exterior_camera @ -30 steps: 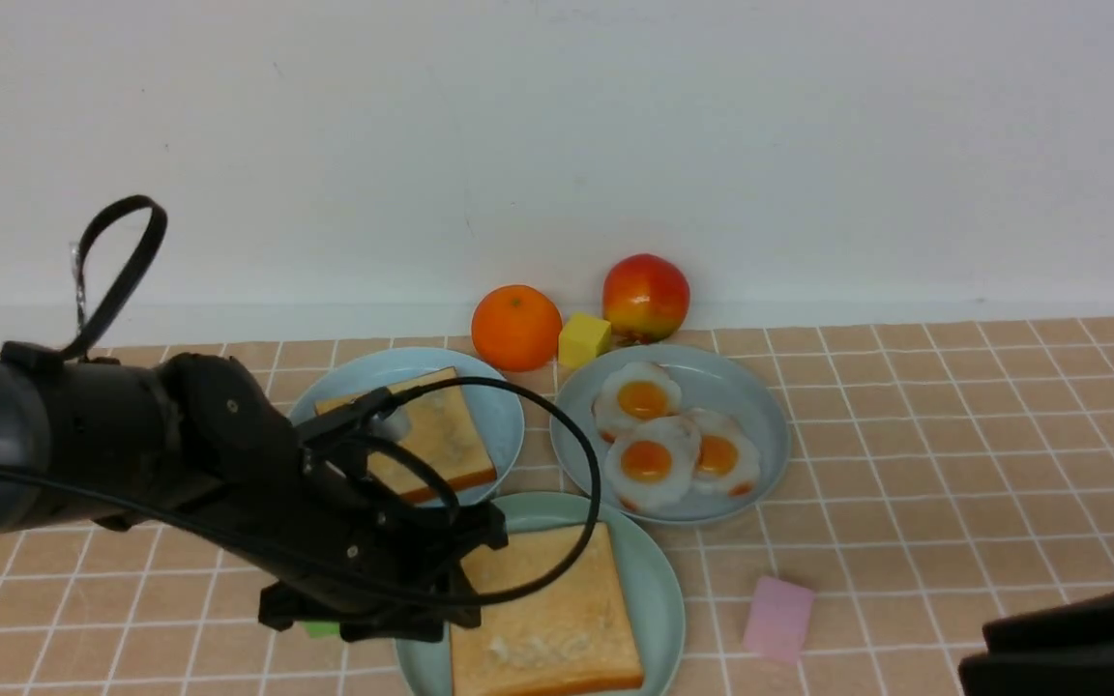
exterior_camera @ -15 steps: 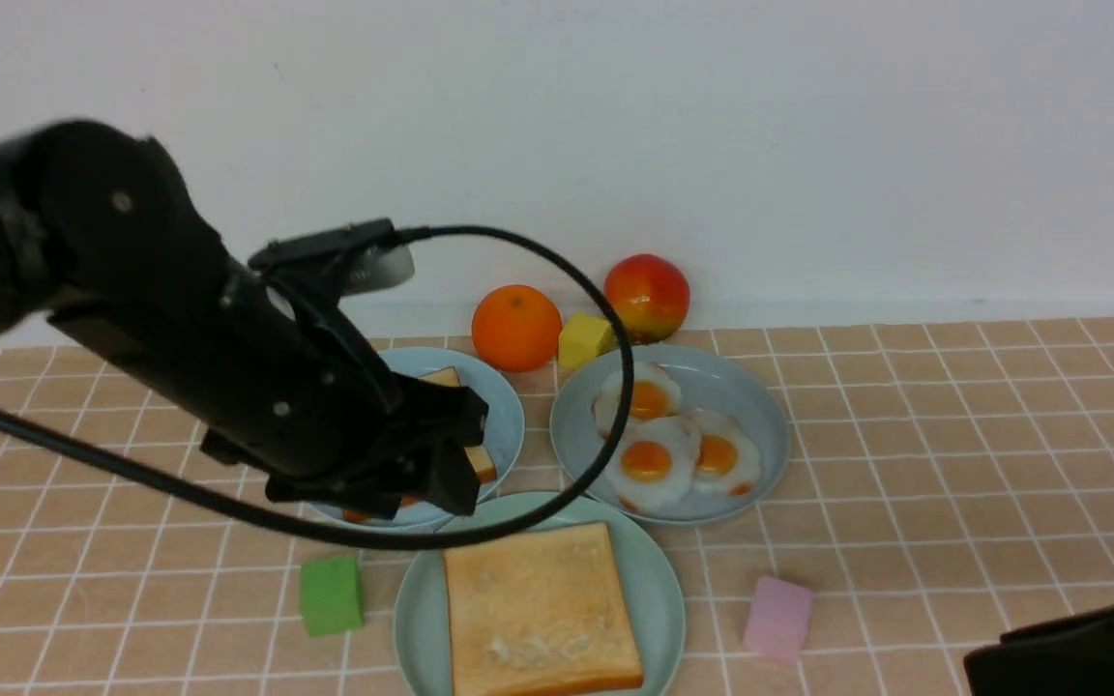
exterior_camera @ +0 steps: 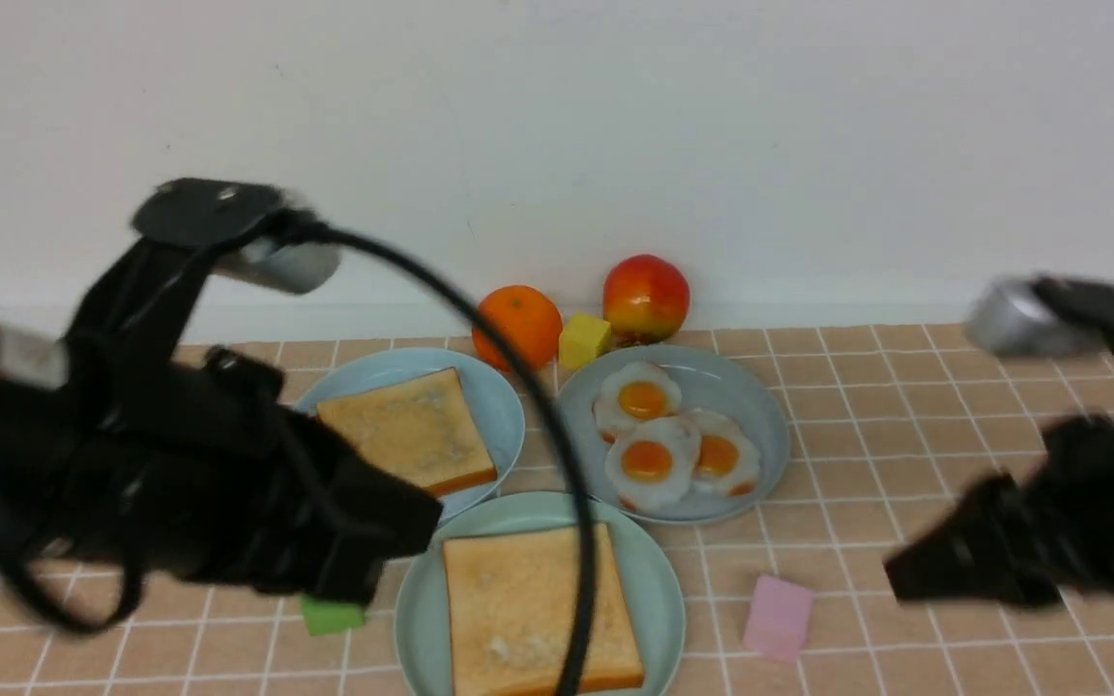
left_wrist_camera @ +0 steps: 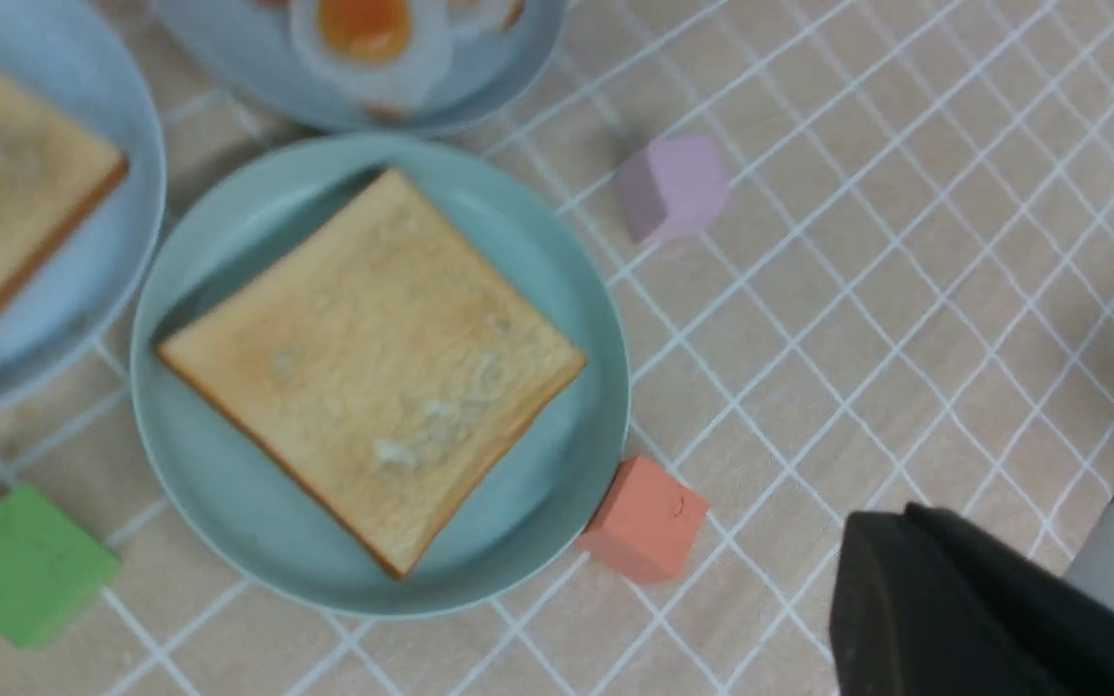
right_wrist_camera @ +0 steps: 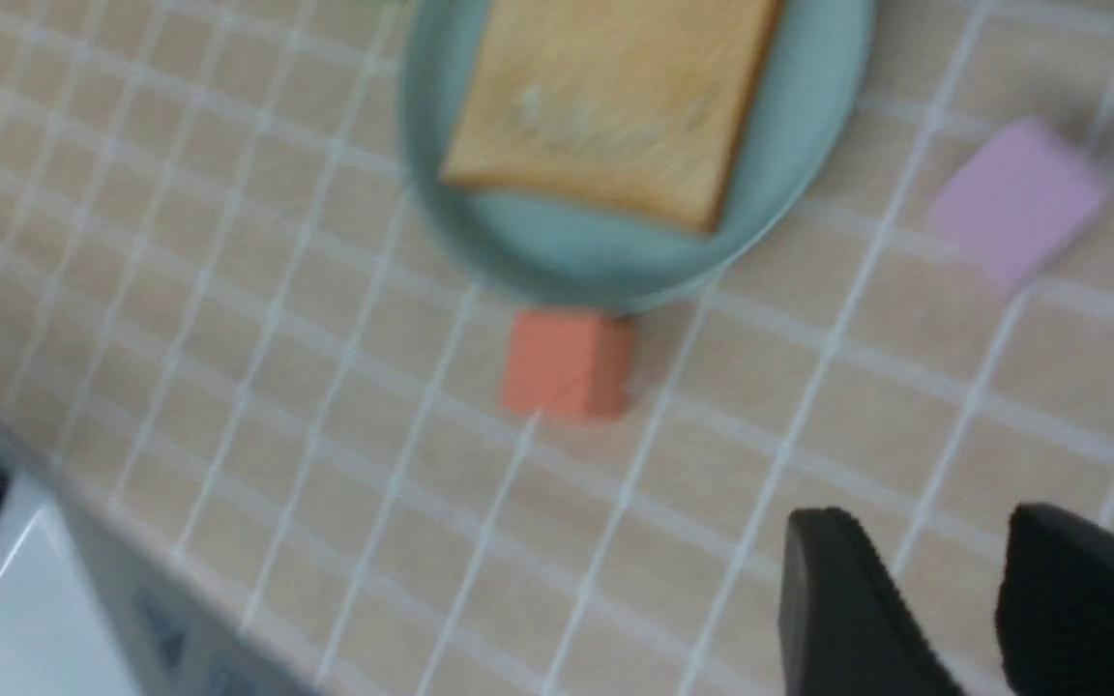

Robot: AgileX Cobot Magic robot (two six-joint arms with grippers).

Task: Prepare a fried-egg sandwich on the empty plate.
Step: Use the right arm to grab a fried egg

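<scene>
1. On the mint plate [exterior_camera: 663, 590], nearest on the worktop [exterior_camera: 905, 435]: one toast [exterior_camera: 538, 609], flat, bare on top, no egg yet.
2. On the blue plate [exterior_camera: 494, 406], behind and left: second toast [exterior_camera: 407, 430]. On the grey plate [exterior_camera: 750, 396], behind and right: three eggs [exterior_camera: 647, 462], overlapping.
3. At the left arm [exterior_camera: 180, 454]: jaws shut on nothing, just left of the mint plate.
4. At the right arm [exterior_camera: 1050, 541]: jaws apart, empty, right of the pink cube [exterior_camera: 777, 617].
5. Probably egg next — lies ahead and left of the right jaws, ahead and right of the left. About equally near both, better suited to the right. Roundish, so no long axis to match.
</scene>
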